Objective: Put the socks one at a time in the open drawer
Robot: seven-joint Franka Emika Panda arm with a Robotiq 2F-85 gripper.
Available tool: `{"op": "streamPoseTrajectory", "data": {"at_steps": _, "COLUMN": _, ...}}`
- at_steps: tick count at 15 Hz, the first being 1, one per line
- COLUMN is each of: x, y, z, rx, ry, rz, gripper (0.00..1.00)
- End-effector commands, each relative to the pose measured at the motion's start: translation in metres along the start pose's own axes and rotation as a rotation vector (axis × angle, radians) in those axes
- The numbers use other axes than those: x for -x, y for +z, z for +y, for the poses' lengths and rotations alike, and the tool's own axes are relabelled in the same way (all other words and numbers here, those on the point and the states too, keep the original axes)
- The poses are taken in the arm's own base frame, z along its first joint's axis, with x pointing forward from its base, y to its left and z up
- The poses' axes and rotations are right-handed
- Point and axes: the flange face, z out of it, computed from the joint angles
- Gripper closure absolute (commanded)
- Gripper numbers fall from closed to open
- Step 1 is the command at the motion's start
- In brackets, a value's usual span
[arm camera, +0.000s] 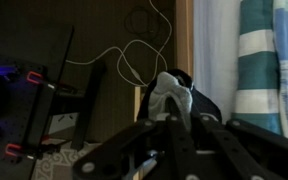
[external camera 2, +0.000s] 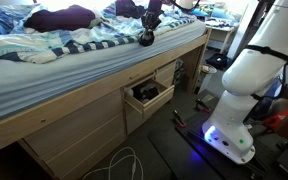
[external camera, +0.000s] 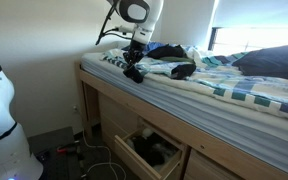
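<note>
- Broadly, a bed takes up most of the room, its blue-and-white striped bedding rumpled across the mattress. A bright window stands at the far end.
- The pale-wood bed frame runs along the near side, above a dark floor.
- A dark navy pillow lies far back on the bedding.
- The drawer stands pulled out of the frame, with dark socks lying inside.
- The gripper hangs at the bed's near edge, higher than the drawer, its jaws pinching a sock that is dark with a pale patch.
- Small dark fabric pieces, seemingly socks, sit on the bedding near the gripper.
- White cables loop on the floor.
</note>
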Motion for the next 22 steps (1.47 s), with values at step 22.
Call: {"op": "streamPoseTrajectory", "data": {"at_steps": 22, "x": -0.097, "y": 0.12, "z": 0.052, "rx": -0.102, "ry": 0.054, "rz": -0.12, "gripper": 0.97}}
